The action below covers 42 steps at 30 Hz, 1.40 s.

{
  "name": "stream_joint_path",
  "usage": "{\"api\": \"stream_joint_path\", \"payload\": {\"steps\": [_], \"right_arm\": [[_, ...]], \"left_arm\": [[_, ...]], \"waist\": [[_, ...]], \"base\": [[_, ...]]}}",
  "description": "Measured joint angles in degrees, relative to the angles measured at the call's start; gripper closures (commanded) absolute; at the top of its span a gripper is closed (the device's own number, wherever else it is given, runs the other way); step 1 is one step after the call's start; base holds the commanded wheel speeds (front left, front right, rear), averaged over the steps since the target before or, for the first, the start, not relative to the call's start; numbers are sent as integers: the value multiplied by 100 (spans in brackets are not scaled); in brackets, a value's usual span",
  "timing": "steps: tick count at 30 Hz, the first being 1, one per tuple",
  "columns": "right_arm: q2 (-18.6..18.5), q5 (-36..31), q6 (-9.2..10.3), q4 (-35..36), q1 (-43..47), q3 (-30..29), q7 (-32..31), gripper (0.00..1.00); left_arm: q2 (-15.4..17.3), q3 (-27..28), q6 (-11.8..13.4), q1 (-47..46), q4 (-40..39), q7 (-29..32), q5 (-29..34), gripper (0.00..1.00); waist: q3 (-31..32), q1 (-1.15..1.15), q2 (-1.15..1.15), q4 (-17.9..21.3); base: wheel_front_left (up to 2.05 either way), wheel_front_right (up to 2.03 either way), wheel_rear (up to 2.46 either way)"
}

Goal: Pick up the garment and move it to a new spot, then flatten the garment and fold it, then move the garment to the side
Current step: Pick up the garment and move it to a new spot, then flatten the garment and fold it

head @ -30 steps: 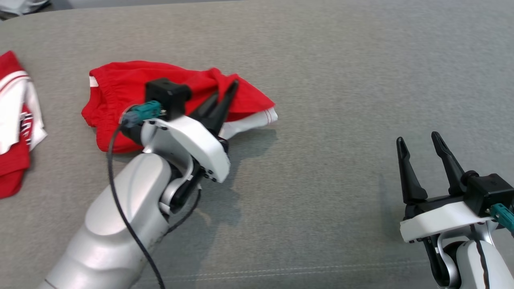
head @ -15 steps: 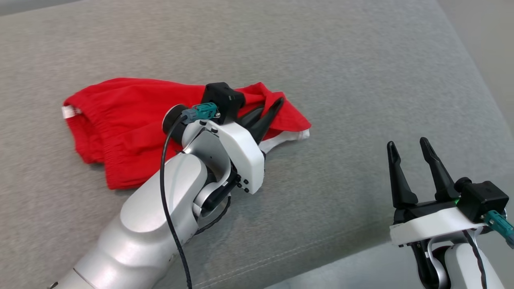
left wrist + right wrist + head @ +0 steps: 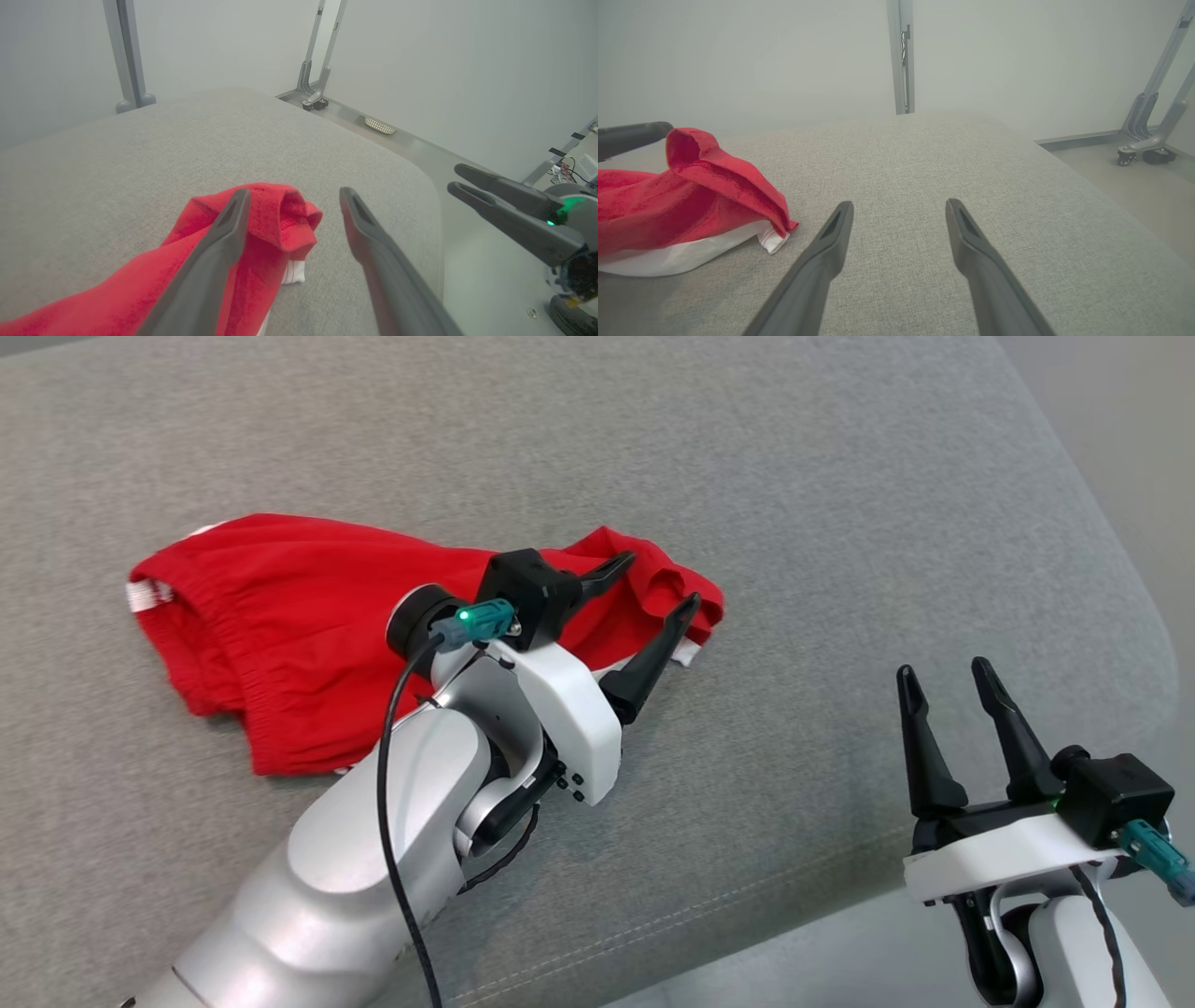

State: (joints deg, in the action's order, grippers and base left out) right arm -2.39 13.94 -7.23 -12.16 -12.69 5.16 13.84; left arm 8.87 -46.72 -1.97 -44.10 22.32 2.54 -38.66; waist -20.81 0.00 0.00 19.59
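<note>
- Across the left and centre of the head view, the red garment (image 3: pixel 280 616) lies on the grey padded surface (image 3: pixel 794 476), well clear of its edges.
- Its long axis runs nearly level across the frame, rising slightly to the right.
- A gathered waistband end with a small white tag (image 3: pixel 145 595) points to the frame's left. The hem end points right, with a white strip (image 3: pixel 686 653) showing under the red cloth.
- At that right end the cloth stands up in a peaked fold (image 3: pixel 684 142), seen at the left of the right wrist view.
- The left tool (image 3: pixel 660 579) sits over the hem end with its fingers spread wide and nothing clamped between them.
- In the left wrist view, one finger (image 3: pixel 219 242) overlaps the red cloth and the other is over bare grey fabric. Whether either touches the cloth I cannot tell.
- The right tool (image 3: pixel 942 667) is at the lower right of the head view, near the surface's front edge and well apart from the garment. Its fingers are parted and empty, pointing up the frame.
</note>
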Motion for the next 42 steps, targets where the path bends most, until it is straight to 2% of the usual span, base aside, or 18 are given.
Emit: {"api": "stream_joint_path", "payload": {"steps": [5,10,17,23,28,35,42], "right_arm": [[1,-171,0,4,1,-152,33,0],[-1,-387,0,26,5,-313,9,0],[-2,-568,0,198,68,-481,-153,0],[-1,-701,0,270,316,-526,-272,0],[0,-726,0,291,460,-524,-302,0],[0,-723,0,300,719,-521,-328,0],[2,-715,0,205,983,-501,-330,0]], "left_arm": [[349,145,281,268,-775,-345,137,0],[895,568,880,759,-1349,-643,246,0],[1735,1525,1716,1764,-1935,-1157,221,0],[2096,2272,2227,2822,-2328,-1496,-48,0],[2129,2706,2260,3590,-2581,-1675,-192,0],[1949,3192,1622,4214,-2488,-1680,-237,0],[1552,3556,1159,4690,-2269,-1703,382,0]], "waist": [[194,0,0,-429],[364,0,0,-910],[651,0,0,-1556],[985,0,0,-1892],[1248,0,0,-2048],[1520,0,0,-2146],[1800,0,0,-2136]], "base": [[0,0,0],[0,0,0],[0,0,0],[0,0,0],[0,0,0],[0,0,0],[0,0,0]]}}
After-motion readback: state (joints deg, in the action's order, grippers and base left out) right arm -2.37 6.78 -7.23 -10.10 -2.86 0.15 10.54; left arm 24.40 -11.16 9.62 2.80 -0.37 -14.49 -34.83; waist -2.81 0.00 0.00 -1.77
